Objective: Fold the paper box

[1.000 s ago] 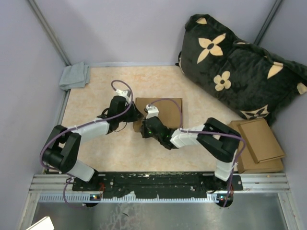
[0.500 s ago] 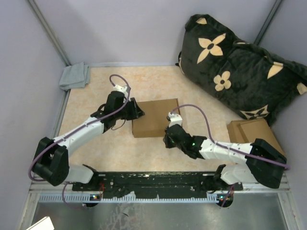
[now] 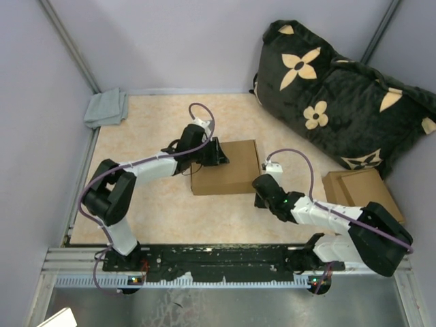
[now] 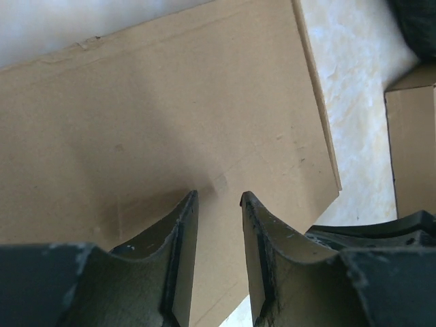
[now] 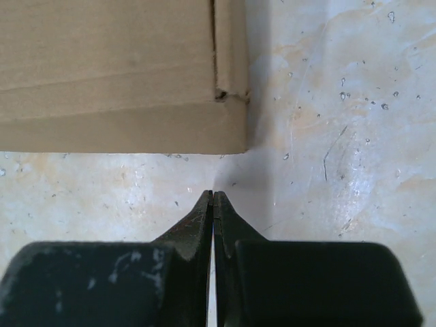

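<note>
The paper box [image 3: 226, 168] is a plain brown cardboard box lying closed and flat on the beige table [image 3: 143, 204]. My left gripper [image 3: 218, 154] hovers over the box's top near its back left part. In the left wrist view the box lid [image 4: 170, 116] fills the frame, and the gripper [image 4: 216, 199] is open by a narrow gap with nothing between the fingers. My right gripper [image 3: 261, 196] is shut and empty on the table, just off the box's front right corner. In the right wrist view its tips [image 5: 213, 195] point at that corner of the box [image 5: 122, 75].
A black pillow with tan flowers [image 3: 340, 95] leans at the back right. A stack of smaller flat cardboard pieces [image 3: 364, 201] lies at the right edge and also shows in the left wrist view [image 4: 412, 150]. A grey cloth [image 3: 107, 107] lies in the back left corner. Walls close in three sides.
My left gripper has moved right, from the box's left edge to over its top. My right gripper has swung right and come down beside the box's front right corner.
</note>
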You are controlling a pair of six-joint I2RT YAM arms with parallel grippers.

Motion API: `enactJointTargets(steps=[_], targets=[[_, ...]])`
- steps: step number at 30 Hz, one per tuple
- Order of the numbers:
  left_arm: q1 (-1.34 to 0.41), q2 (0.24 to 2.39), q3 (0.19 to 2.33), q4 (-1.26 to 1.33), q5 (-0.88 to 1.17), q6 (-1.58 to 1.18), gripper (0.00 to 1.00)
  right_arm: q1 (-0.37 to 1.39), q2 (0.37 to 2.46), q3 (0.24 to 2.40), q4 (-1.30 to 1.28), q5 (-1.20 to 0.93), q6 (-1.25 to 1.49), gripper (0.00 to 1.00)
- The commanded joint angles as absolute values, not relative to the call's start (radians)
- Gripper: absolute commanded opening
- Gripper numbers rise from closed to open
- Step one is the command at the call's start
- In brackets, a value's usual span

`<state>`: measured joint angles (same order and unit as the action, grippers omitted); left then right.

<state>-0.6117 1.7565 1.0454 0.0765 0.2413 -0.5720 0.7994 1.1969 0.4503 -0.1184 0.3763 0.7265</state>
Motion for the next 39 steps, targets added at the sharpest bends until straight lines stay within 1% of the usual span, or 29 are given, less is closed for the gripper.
enactJointTargets(steps=[1,3,7,11,13,18,22,27,30,32,35,37,39], targets=[[-0.637,1.796,1.082,0.104,0.268,-0.560,0.38,0.780,1.238,0.466,-0.028,0.395,0.727,0.00],[-0.644,1.812,1.083,0.092,0.273,-0.554,0.38,0.774,1.265,0.470,0.007,0.387,0.721,0.00],[-0.664,1.851,1.090,0.028,0.281,-0.516,0.33,0.750,1.312,0.495,0.049,0.399,0.713,0.00],[-0.683,1.880,1.058,0.001,0.284,-0.498,0.25,0.706,1.337,0.510,0.139,0.419,0.694,0.00],[-0.688,1.882,1.025,0.018,0.293,-0.502,0.23,0.683,1.350,0.513,0.199,0.423,0.683,0.00],[-0.689,1.868,0.970,0.029,0.290,-0.503,0.22,0.669,1.382,0.533,0.300,0.385,0.630,0.00],[-0.688,1.848,0.967,0.015,0.277,-0.494,0.23,0.669,1.384,0.545,0.291,0.320,0.612,0.00],[-0.689,1.816,1.005,-0.049,0.238,-0.464,0.25,0.669,1.337,0.519,0.284,0.241,0.600,0.00],[-0.687,1.769,1.022,-0.088,0.192,-0.448,0.29,0.670,1.301,0.513,0.264,0.203,0.591,0.00],[-0.685,1.728,1.025,-0.113,0.145,-0.439,0.34,0.670,1.269,0.514,0.243,0.187,0.584,0.00],[-0.680,1.650,1.028,-0.147,0.077,-0.424,0.50,0.671,1.213,0.521,0.200,0.176,0.573,0.00],[-0.678,1.581,1.029,-0.171,0.023,-0.414,0.58,0.671,1.166,0.532,0.164,0.166,0.559,0.04],[-0.677,1.500,1.032,-0.208,-0.040,-0.418,0.67,0.670,1.120,0.551,0.122,0.161,0.543,0.10]])
